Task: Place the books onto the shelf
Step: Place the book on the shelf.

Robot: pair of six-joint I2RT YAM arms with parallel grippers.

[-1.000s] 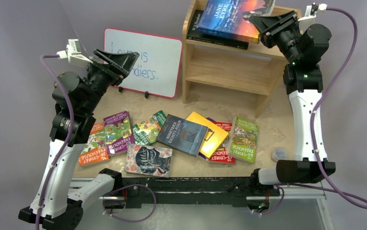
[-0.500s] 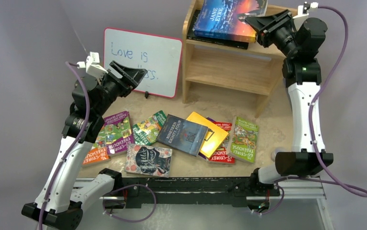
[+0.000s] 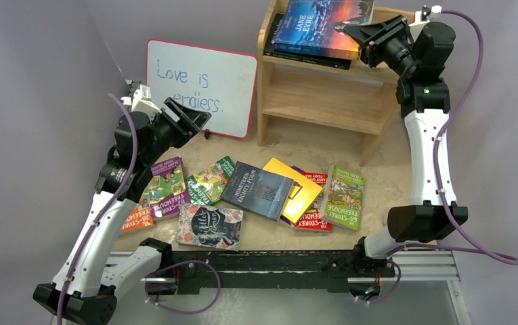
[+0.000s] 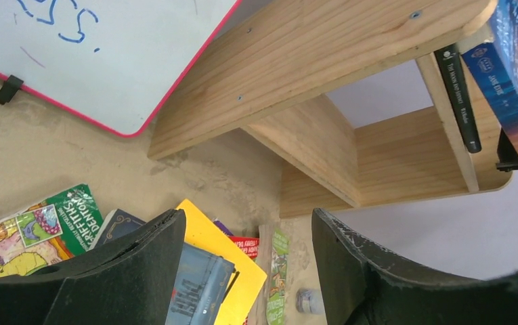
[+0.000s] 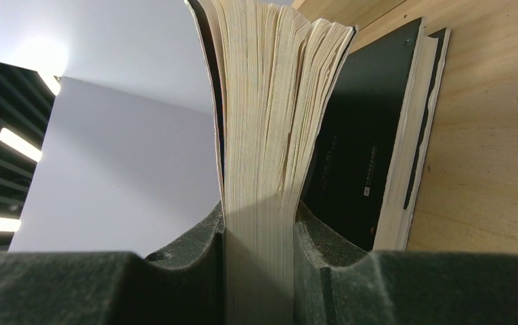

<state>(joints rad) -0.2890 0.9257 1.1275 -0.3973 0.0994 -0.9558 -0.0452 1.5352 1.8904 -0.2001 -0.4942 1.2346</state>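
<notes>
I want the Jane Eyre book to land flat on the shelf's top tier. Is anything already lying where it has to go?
Yes. A black book already lies flat on the shelf's top tier, directly beneath the Jane Eyre book that the right gripper clamps by its page edge. It would land on that book, not on bare wood.

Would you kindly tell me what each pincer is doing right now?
Left pincer: open, holding nothing.
Right pincer: closed on the Jane Eyre book.

Pink-edged whiteboard (image 3: 200, 88) (blue handwriting), upright on sandy tabletop (image 3: 310, 145); small cap (image 3: 394, 218)

Books (image 3: 263, 189) before shelf (image 3: 324, 101)
</notes>
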